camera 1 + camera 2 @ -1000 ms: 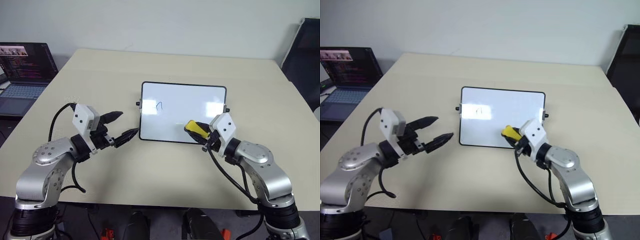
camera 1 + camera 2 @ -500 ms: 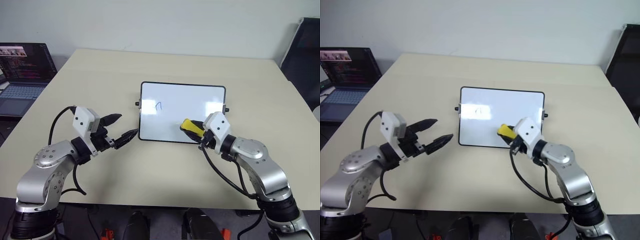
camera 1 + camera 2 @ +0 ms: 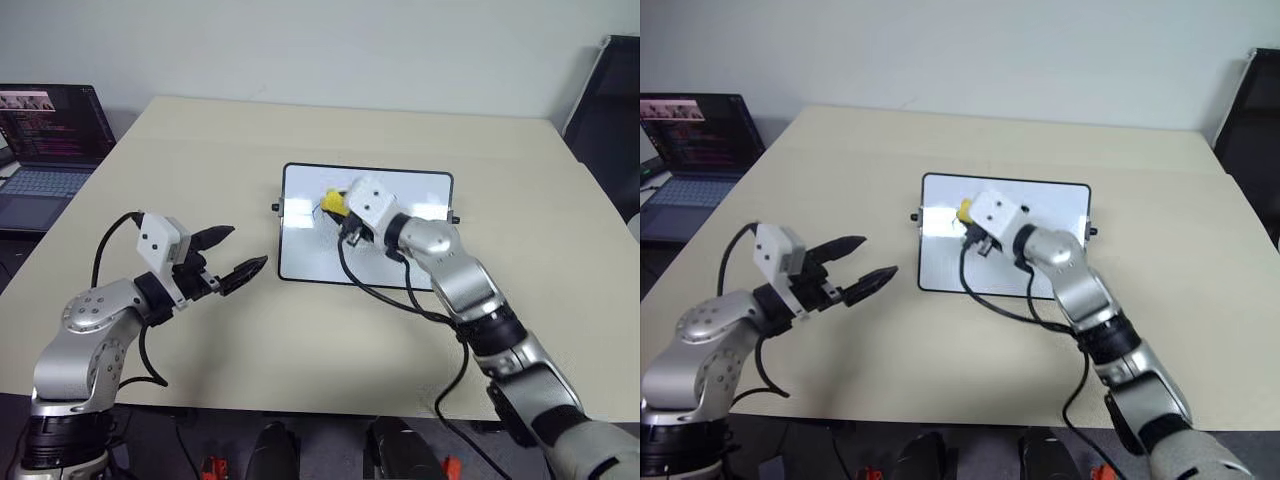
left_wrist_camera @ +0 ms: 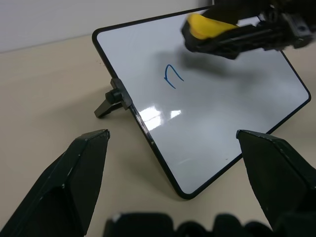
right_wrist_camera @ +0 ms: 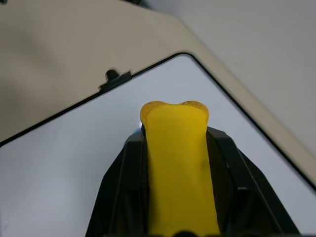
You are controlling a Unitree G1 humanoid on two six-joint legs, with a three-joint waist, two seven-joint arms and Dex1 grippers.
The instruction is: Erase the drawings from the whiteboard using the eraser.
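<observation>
Table [image 3: 200, 150]: beige top, carrying the whiteboard.

Whiteboard [image 3: 395, 255]: glossy white rectangle in a thin black frame with rounded corners, propped up at a tilt near the middle of the table. A small black knob [image 4: 112, 98] sticks out from its left short side, another [image 3: 455, 219] from the right.

Drawing [image 4: 170, 77]: one blue arch-shaped mark on the left part of the whiteboard, plain in the left wrist view. In the head views it lies just by the eraser and is mostly covered by the right gripper. Other marks cannot be made out.

Eraser [image 5: 177, 163]: small yellow block, clamped between the two black fingers of the right gripper [image 3: 338, 207], its yellow end sticking out past the fingertips. It sits over the upper left part of the whiteboard, just beside the arch mark. Whether it touches the board surface cannot be told.

Right arm: reaches across the whiteboard from the right toward its left end, with black cables [image 3: 375, 290] looping from the wrist over the board's near edge.

Left gripper [image 3: 232, 251]: fingers spread wide apart, holding nothing, poised above the bare table just left of the whiteboard's near left corner and pointing toward it.

Laptop [image 3: 45, 140]: open with its screen lit, at the far left, off the table's edge.

Dark chair [image 3: 605, 120]: at the far right.
</observation>
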